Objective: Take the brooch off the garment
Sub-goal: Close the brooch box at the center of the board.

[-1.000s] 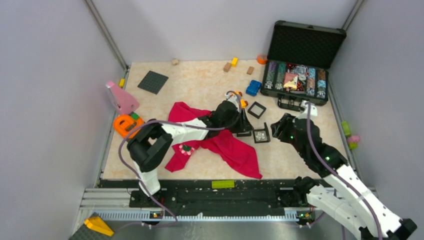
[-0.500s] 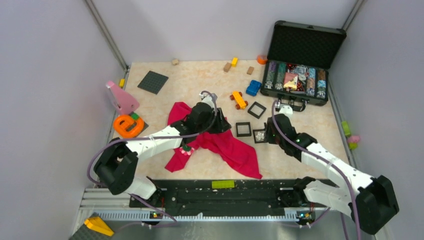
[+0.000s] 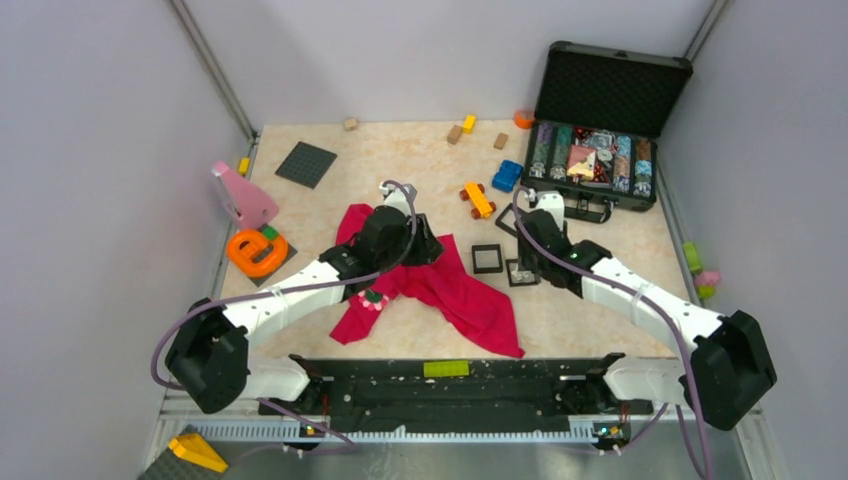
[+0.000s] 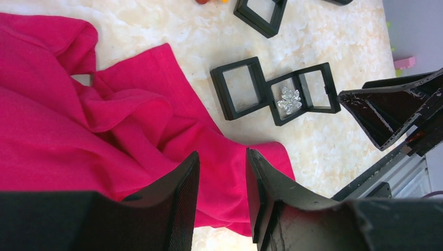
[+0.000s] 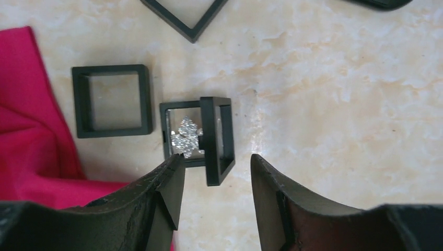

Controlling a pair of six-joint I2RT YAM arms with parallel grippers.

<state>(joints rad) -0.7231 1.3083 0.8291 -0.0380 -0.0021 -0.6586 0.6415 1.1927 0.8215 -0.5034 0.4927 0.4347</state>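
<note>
Both my arms have stretched out since a second ago: my left pincer (image 4: 222, 154) has gone from the small black frames back over the garment (image 4: 78, 130), and my right pincer (image 5: 217, 159) has come down over those frames. The left pincer's jaws stand apart and clamp nothing; only pink-red cloth lies under and between them. The brooch (image 3: 373, 298) sits on the garment on the near side of the left pincer, toward my base, and neither wrist view shows it. The right pincer's jaws are apart too and grip nothing. Just ahead of its tips lies a small open black box (image 5: 217, 141) with a silver glittering piece (image 5: 188, 137) inside; whether the left finger touches the box I cannot tell. Beside this box, to the left of the right pincer, lies a square frame box (image 5: 112, 100) through which I see only the table. Far beyond the right pincer stands an open black case (image 3: 595, 150) with rows of coloured chips in its compartments.
</note>
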